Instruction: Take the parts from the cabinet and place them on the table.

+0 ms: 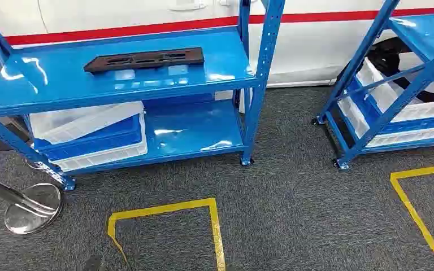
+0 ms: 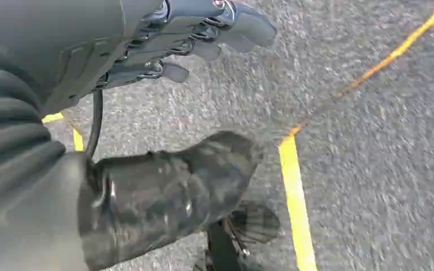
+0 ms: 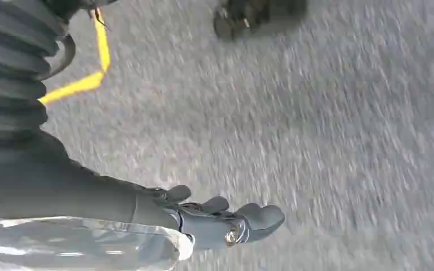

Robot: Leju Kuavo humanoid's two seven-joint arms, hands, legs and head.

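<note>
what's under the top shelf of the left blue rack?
On the lower shelf, toward its left end, sits a stack of white and blue bins, the topmost white one tilted. The top shelf, which carries a black part, hides the bins' rear and contents.

There are no words, numbers, labels or signs that can be read on anything here.

Rack (image 1: 147, 84) was blue; part (image 1: 144, 58) black; bins (image 1: 85, 121) white and blue; carpet (image 1: 294, 203) grey, speckled; floor tape (image 1: 164, 209) yellow.
</note>
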